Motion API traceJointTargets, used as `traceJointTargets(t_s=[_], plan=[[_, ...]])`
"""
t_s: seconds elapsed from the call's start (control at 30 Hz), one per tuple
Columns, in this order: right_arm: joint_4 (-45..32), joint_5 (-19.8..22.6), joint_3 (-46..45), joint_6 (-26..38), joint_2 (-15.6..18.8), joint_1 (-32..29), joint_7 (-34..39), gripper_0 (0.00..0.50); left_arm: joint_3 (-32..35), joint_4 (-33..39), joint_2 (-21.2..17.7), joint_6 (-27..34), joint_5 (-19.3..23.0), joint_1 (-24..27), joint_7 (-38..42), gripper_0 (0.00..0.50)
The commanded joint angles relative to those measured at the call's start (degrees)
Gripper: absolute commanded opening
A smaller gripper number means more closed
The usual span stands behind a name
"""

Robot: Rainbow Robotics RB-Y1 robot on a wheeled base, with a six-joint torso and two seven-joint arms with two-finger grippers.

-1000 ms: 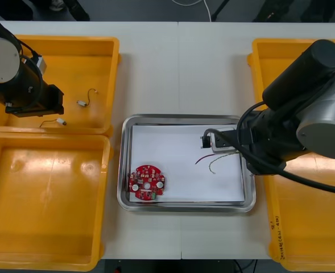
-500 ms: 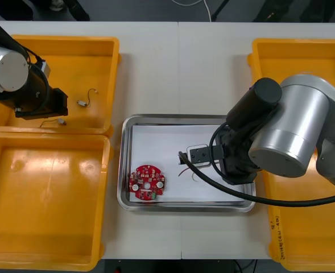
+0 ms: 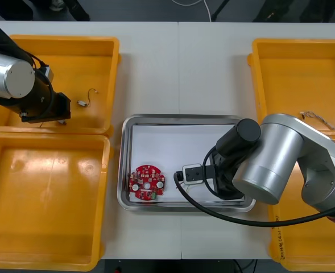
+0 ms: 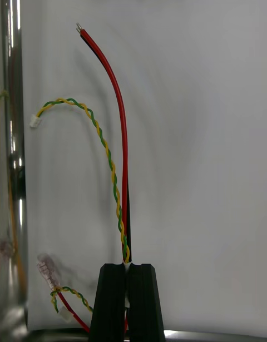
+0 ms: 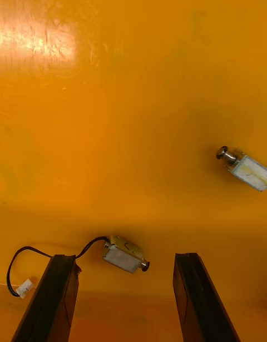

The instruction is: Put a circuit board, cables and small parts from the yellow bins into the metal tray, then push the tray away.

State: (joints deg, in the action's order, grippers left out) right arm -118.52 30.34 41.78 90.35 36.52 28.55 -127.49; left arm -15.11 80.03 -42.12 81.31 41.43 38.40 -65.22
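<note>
Two cables sit pinched in right gripper, low in metal tray nr circuit board; best release flat, then lift straight. Left gripper spread wide astride small metal part, far-left yellow bin.

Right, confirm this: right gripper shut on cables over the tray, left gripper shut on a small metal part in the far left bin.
Not quite. The left gripper is open, not shut: the left wrist view shows its fingers wide apart, the small metal part lying ungripped between them in the far left bin. The right gripper is shut on cables over the tray.
</note>
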Motion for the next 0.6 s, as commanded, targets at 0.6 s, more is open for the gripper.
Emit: traceJointTargets(t_s=[0.6], plan=[[1.8, -7.2, 3.9, -3.8, -4.0, -3.1, -1.0, 0.060, -2.3, -5.8, 3.0, -0.8, -0.8, 5.5, -2.1, 0.500]])
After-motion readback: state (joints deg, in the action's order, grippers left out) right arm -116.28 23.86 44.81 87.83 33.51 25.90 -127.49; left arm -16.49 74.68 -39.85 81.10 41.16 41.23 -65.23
